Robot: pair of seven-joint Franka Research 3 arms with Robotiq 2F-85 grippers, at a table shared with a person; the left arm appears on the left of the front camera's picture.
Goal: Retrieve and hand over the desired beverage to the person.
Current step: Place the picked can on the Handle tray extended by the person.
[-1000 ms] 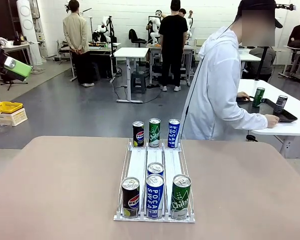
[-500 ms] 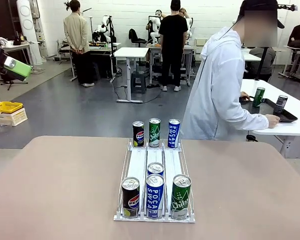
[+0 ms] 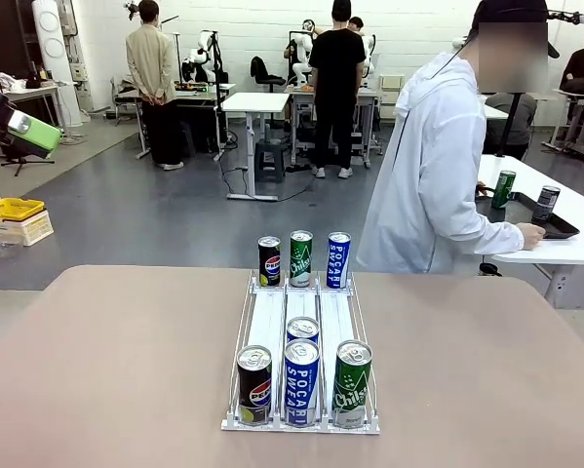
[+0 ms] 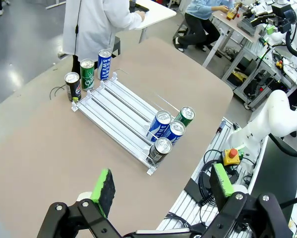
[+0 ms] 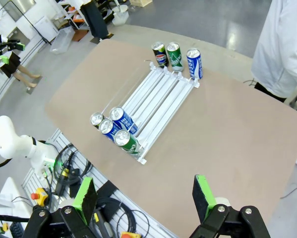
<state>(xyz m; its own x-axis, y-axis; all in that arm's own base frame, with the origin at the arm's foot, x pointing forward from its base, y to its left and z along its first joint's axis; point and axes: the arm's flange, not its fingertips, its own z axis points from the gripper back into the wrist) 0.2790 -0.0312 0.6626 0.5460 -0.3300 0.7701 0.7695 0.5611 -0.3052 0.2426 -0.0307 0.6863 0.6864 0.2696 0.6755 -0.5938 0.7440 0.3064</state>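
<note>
While upright, cans (image 3: 300, 380) (axes vertical).

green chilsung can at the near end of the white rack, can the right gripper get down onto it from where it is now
Probably yes. The right gripper hangs open high above the table, and nothing lies between it and the green Chilsung can in the white rack. Only the blue Pocari Sweat can crowds one side.

The front view sits high above the near edge of the surface (image 3: 106, 370), facing 12 o'clock across the can rack (image 3: 300, 327) toward the person (image 3: 438, 185). Both wrist views look down from high above, well apart from the surface – all 3 views share the rack, its 7 cans, and the person.
</note>
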